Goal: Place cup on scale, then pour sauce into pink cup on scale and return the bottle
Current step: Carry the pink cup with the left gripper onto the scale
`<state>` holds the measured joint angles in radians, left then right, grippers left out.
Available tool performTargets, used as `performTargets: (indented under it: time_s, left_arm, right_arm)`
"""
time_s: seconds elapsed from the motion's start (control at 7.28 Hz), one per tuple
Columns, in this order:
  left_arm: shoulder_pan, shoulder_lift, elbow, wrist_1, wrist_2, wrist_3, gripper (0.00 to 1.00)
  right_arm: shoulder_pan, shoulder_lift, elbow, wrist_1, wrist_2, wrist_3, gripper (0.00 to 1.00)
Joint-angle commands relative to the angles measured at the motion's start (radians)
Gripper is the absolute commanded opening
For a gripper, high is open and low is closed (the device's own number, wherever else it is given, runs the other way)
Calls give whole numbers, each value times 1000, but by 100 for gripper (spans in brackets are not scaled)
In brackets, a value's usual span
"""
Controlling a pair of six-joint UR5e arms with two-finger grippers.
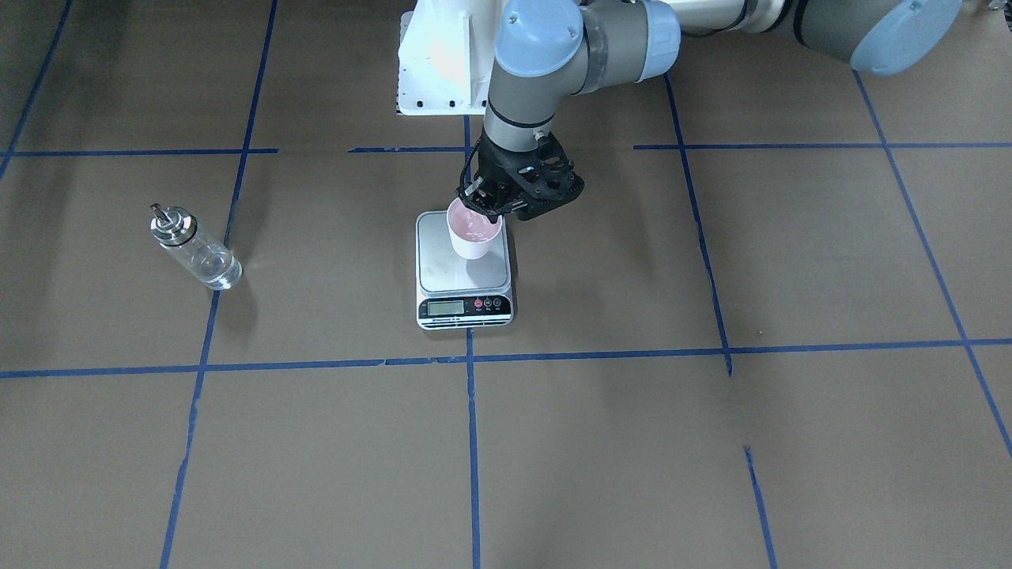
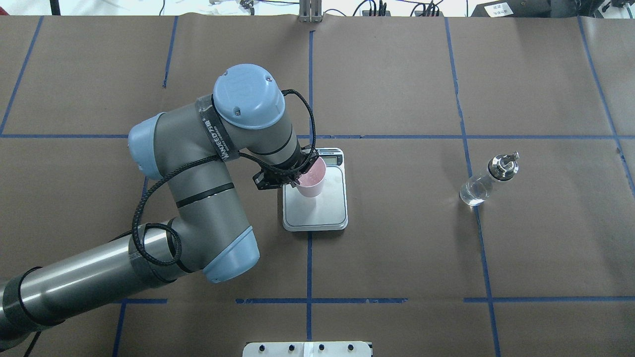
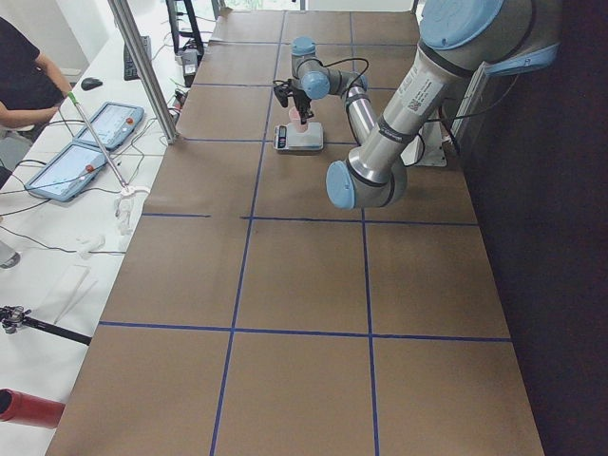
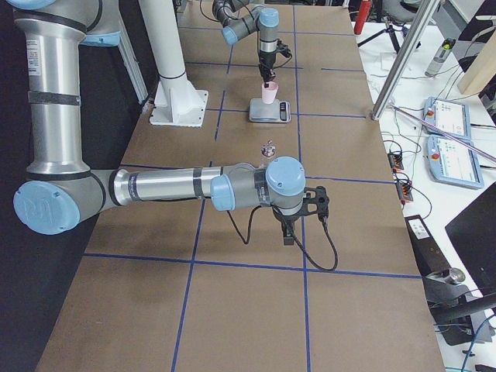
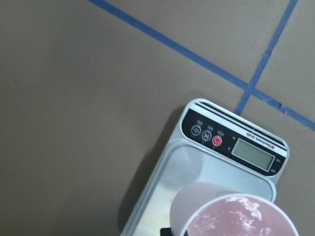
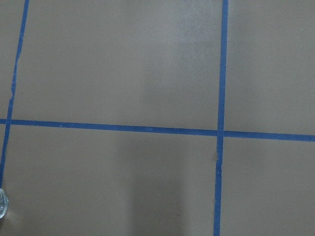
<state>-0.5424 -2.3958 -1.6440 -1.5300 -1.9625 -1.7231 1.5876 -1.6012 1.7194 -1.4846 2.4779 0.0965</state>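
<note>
Well apart from the bottle (image 1: 196,251), the left hand (image 1: 482,209) grips the cup (image 1: 473,237) over the scale (image 1: 443,273).

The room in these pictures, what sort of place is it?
Probably a robotics lab: a left arm and a right arm work at a brown table gridded with blue tape, and control tablets lie on a side bench.

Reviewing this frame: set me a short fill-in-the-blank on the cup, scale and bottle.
The left claw grips the cup by its ____. One round button on the scale is coloured ____. The bottle stands on the table at the robot's ____ side.
Missing: rim; red; right.
</note>
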Motion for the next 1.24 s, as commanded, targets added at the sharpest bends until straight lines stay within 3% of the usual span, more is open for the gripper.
performTargets:
  time_s: [0.0,0.41,0.55,0.69,0.82,0.96,1.1]
  left_arm:
    - [28,-22,42,-15,34,-23,0]
    - [30,-13,46,-15,34,-16,0]
    - [30,-13,46,-15,34,-9,5]
    - [32,-11,44,-15,37,-7,61]
    - [30,-10,38,-13,36,17,91]
    - [30,-10,30,-9,36,22,99]
    - [27,-6,-9,-4,33,22,99]
  right_arm:
    - [0,0,0,0,-2,0,100]
    - [0,1,0,0,-1,0,100]
    - [0,1,0,0,-2,0,100]
    - [0,1,0,0,-1,0,100]
    - [0,1,0,0,-2,0,100]
    - [0,1,0,0,-1,0,100]
    - [0,3,0,0,0,0,100]
